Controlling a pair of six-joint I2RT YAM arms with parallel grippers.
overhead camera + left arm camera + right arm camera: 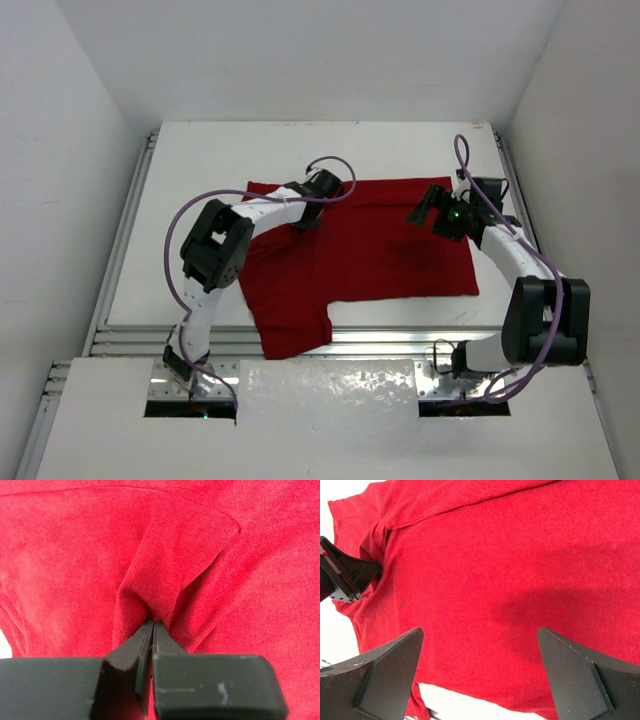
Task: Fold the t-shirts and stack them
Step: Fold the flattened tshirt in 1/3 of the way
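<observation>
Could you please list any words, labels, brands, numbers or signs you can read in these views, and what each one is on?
None can be read.
The dark red t-shirt is plain, with no print or tag showing.
The left gripper has a small pale patch on its body, too small to read.
The right gripper has black fingers that bear no lettering.

One t-shirt (380, 245) lies spread beneath both grippers. There are two arms, the left arm (215, 250) and the right arm (545, 315). They carry two grippers, the left gripper (306, 224) and the right gripper (422, 214), each with two fingers (385, 675). Two purple cables trail behind the grippers: the left cable (170, 240) and the right cable (459, 150). One white table (400, 150) lies under them.
</observation>
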